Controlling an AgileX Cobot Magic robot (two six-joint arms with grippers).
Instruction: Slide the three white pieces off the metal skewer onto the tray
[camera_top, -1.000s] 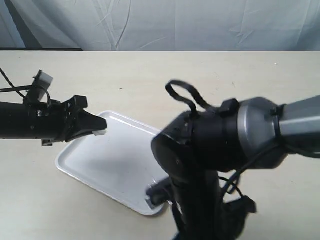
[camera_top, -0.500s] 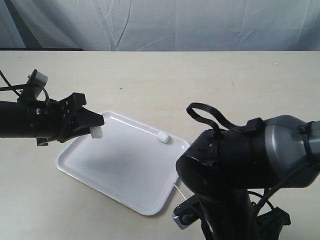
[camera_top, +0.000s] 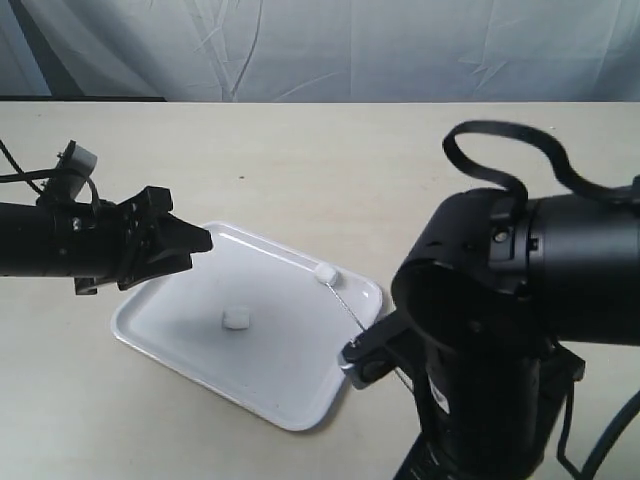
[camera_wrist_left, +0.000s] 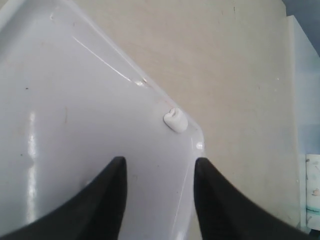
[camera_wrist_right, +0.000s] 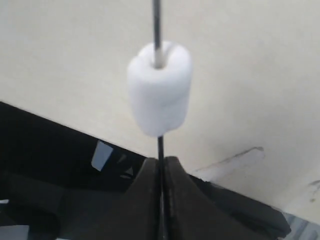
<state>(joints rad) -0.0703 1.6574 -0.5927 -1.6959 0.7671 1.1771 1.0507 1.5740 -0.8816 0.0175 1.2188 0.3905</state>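
Observation:
The white tray (camera_top: 170, 330) lies on the table below my left gripper (camera_top: 192, 240), which hovers open and empty over its left end. One white piece (camera_top: 237, 318) lies loose in the middle of the tray. A second white piece (camera_top: 324, 273) lies loose in the tray by its far rim. In the left wrist view the open gripper (camera_wrist_left: 160, 162) faces that piece (camera_wrist_left: 175, 120). My right gripper (camera_wrist_right: 161, 161) is shut on the skewer (camera_wrist_right: 156, 20) just below the threaded piece (camera_wrist_right: 160, 90). The third piece is the threaded one.
The bulky black right arm (camera_top: 520, 310) fills the lower right of the exterior view and hides the table behind it. A pale cloth backdrop (camera_top: 330, 50) hangs behind the beige tabletop (camera_top: 330, 160).
My left gripper has opened and the white piece it held has dropped onto the tray's middle. The right arm has swung right, uncovering the skewer and the piece by the tray's far rim.

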